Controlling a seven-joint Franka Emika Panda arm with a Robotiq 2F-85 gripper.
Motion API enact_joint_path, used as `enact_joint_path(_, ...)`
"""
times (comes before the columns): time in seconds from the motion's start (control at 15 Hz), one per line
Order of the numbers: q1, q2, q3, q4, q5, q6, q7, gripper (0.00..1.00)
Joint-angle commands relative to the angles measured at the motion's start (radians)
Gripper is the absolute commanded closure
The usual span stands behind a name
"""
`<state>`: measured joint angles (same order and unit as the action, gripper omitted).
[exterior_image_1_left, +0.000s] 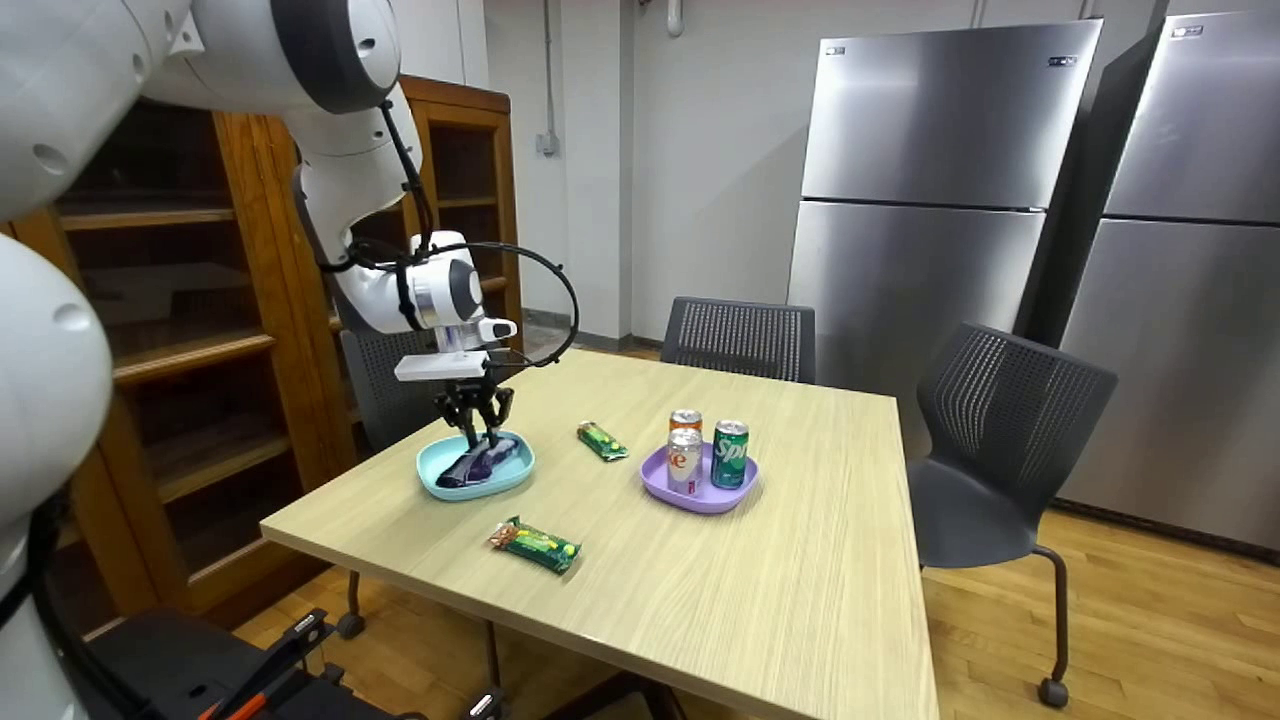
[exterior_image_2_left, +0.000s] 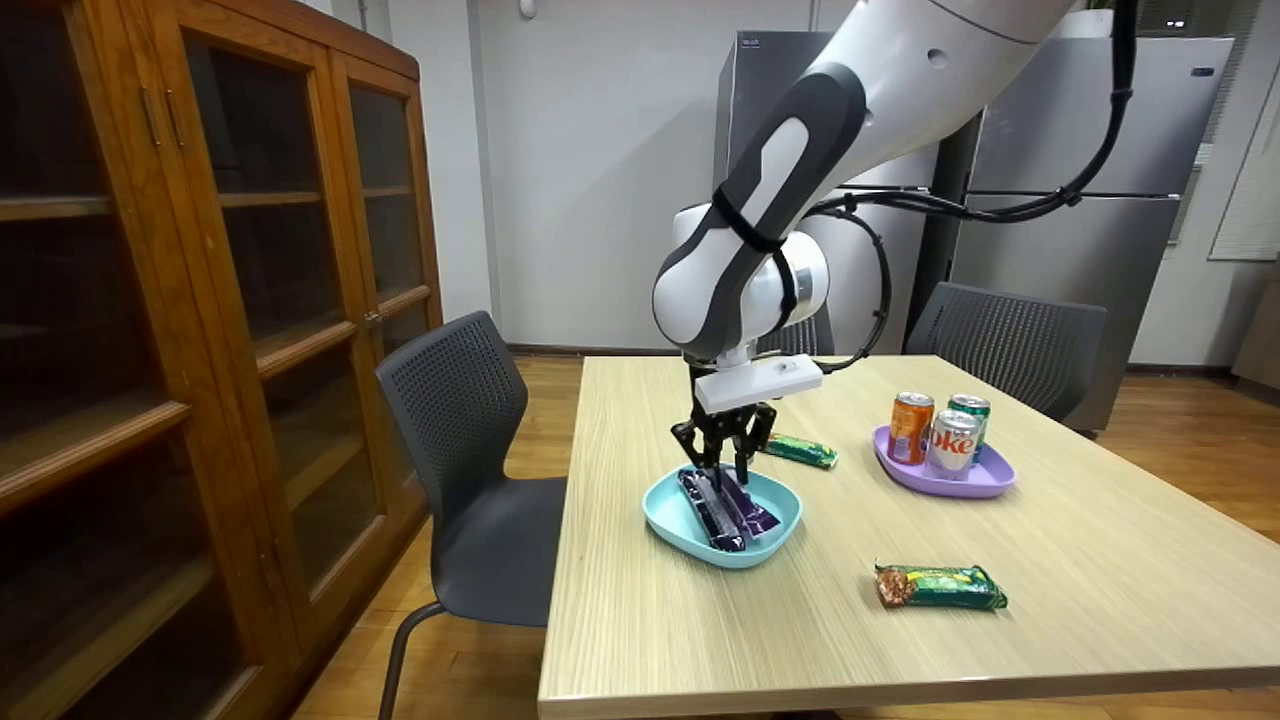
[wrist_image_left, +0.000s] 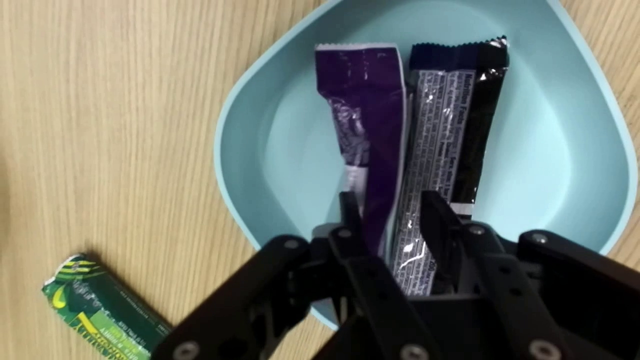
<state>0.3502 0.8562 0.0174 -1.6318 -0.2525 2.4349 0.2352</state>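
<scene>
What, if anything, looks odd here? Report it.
Two green bars lie loose on the table: slightly odd, perhaps, since the dark bars share the blue tray and the cans the purple tray. No spill shows.

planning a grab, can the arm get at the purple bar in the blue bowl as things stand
Probably yes: the gripper is right at the purple bar, jaws apart, and nothing visible lies on it, though the dark bar close alongside might crowd the grip.

A glossy white robot arm (exterior_image_2_left: 910, 110) wears dark grey bands (exterior_image_1_left: 320, 50), looping black cables (exterior_image_2_left: 1123, 60) secured by black straps (exterior_image_2_left: 748, 222), and a plain white box-shaped housing (exterior_image_2_left: 760, 382) near its black gripper (wrist_image_left: 390, 204), whose slim linkages (wrist_image_left: 384, 300) carry round silver screws (wrist_image_left: 414, 352).
</scene>
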Motion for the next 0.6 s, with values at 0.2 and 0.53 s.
enact_joint_path(0.2, -0.012, -0.098, 0.01, -0.036, -0.008, -0.035, -0.091, 0.09)
enact_joint_path(0.53, -0.052, -0.152, 0.019, -0.038, -0.038, -0.037, -0.258, 0.0)
